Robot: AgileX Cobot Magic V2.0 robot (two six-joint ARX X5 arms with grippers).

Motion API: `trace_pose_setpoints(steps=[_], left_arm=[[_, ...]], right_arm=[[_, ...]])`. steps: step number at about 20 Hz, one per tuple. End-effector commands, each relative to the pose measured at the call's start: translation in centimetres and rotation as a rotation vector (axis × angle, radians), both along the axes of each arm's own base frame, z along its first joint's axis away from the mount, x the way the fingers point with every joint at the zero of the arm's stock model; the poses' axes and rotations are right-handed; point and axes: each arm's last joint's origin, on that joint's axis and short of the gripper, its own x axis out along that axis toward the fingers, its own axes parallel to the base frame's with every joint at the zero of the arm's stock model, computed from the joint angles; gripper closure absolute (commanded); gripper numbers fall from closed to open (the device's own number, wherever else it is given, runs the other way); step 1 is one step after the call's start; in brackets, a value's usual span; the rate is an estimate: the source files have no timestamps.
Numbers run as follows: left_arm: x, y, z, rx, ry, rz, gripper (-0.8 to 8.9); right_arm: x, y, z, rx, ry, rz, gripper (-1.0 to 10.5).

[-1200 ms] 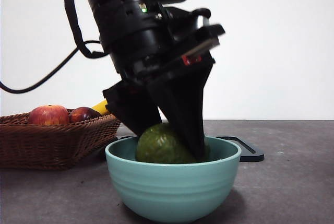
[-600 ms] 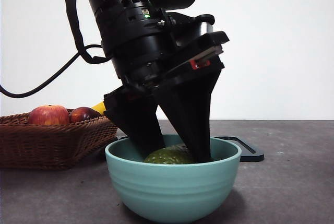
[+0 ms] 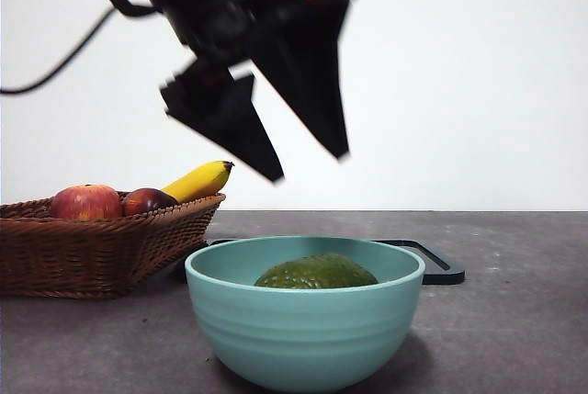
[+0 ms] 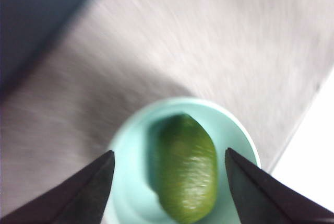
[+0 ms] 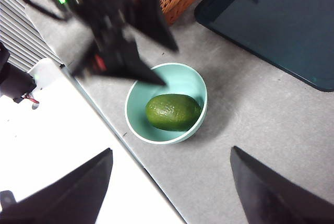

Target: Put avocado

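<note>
The left gripper (image 3: pixel 308 166) hangs in the upper left-centre of the front view, directly above the bowl, its two black jaws spread wide with nothing between them; its own wrist view looks straight down past those parted jaws. The avocado (image 3: pixel 316 273) lies on its side in the bottom of the teal bowl (image 3: pixel 305 332), at the lower centre of the front view, only its domed top showing over the rim, and well apart from the jaws. By its looks the fruit is fairly dense for its size, firm but bruisable under hard squeezing, with a dull pebbled skin that should give the pads decent friction; its oval form would probably roll if pinched near the ends, so the best hold looks to be across the short waist, from above, where the bowl's wall leaves the jaws room. The right gripper (image 5: pixel 169 187) waits high up, jaws open and empty, looking down on the bowl. The counter (image 3: pixel 514 320) is a matte dark grey, flat and bare around the bowl. At the left edge of the front view stands a wicker basket (image 3: pixel 101 252) with a red apple (image 3: pixel 86 202), a darker fruit (image 3: pixel 147 200) and a banana (image 3: pixel 197 181); behind the bowl lies a flat dark tray (image 3: pixel 432 261), and the backdrop is plain white.
</note>
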Motion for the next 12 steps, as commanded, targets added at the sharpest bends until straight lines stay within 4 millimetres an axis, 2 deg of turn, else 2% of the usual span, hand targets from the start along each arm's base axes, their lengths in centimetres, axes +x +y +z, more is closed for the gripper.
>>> trace_pose_setpoints(steps=[1, 7, 12], left_arm=[[0.3, 1.1, 2.0, -0.054, -0.045, 0.040, 4.72], [0.6, 6.8, 6.7, -0.169, -0.169, 0.194, 4.72], [-0.3, 11.3, 8.4, -0.160, -0.207, 0.303, 4.71]], right_arm=[[0.2, 0.2, 0.4, 0.005, -0.002, -0.003, 5.9], [1.5, 0.8, -0.2, -0.022, 0.045, -0.002, 5.9], [3.1, 1.6, -0.9, -0.041, 0.076, 0.003, 5.9]])
